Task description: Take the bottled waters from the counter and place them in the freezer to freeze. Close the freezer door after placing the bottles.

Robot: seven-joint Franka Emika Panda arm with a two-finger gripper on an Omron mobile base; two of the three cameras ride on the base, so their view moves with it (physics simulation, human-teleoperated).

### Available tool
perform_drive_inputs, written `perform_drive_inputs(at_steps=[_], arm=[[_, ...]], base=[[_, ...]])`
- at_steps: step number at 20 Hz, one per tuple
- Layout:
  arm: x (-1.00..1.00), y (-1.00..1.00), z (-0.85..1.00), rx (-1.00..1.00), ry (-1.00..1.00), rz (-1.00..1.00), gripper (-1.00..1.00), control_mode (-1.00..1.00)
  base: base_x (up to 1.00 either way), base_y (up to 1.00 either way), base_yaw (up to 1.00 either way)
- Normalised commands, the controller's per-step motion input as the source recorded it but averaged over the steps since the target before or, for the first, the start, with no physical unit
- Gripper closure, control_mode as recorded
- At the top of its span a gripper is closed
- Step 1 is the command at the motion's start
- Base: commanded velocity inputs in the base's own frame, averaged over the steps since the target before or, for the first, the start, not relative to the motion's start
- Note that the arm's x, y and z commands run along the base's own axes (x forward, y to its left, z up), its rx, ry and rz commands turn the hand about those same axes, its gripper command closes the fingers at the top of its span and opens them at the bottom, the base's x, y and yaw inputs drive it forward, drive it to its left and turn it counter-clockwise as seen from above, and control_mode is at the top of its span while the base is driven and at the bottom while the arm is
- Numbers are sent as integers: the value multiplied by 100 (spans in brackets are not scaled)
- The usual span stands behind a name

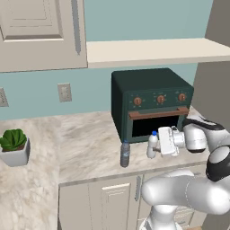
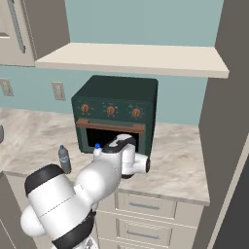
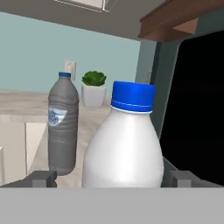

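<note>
Gripping well means closing the open hand [image 3: 109, 178] squarely on the white bottle [image 3: 124, 148] body, clear of the grey bottle [image 3: 62, 127].

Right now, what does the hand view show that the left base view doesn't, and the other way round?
Hand view alone: the two fingers standing open on either side of the white bottle, not yet closed on it, and the label on the grey bottle.

Left base view alone: the whole toaster oven with its three knobs, the cream shelf above it, the wall outlet and the cabinet doors under the counter.

Both: the two bottles upright on the counter and the potted plant.
</note>
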Motion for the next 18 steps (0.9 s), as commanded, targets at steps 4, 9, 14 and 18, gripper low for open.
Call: perform_drive_inputs(at_steps=[4,9,14,18], arm=[[11,29,-2,1,2,0,100,-100],[0,5,-1,2,0,0,100,-100],[-37,-3,8,2,-6,0,100,-100],[-98,0,22,12,-15,-9,100,-100]], base=[[0,0,0],[0,0,0],[0,0,0],[0,0,0]])
